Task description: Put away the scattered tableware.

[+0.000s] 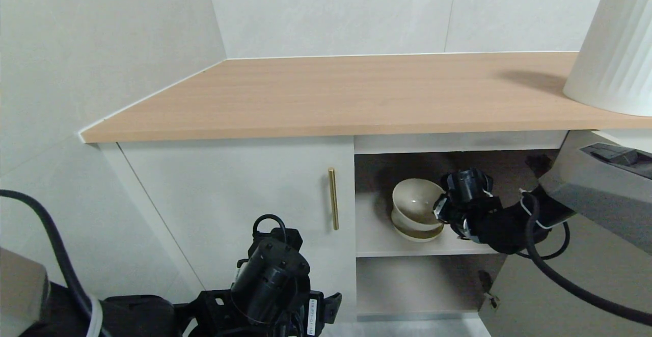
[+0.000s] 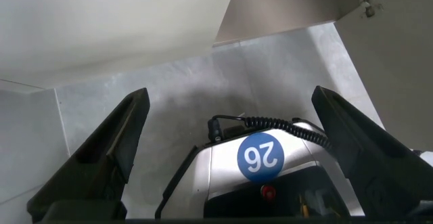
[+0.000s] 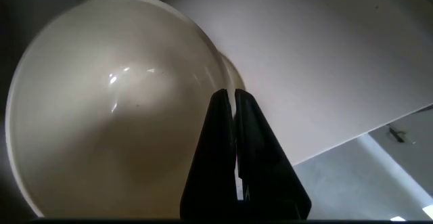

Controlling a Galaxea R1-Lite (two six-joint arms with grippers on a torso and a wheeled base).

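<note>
Right hand (image 1: 439,209) pinches bowl (image 1: 413,202) rim, above shelf (image 1: 377,243) | left hand (image 2: 230,116) spread | bowl looks slick, breakable: you hold the rim, lower gently.

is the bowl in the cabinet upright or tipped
Tipped. The bowl leans on a dish below, inside facing outward, rim pinched in the right hand.

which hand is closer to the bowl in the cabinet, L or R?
Right. The right hand is inside the open cabinet, shut on the rim of the bowl. The left hand hangs open, low before the closed door, apart from it.
</note>
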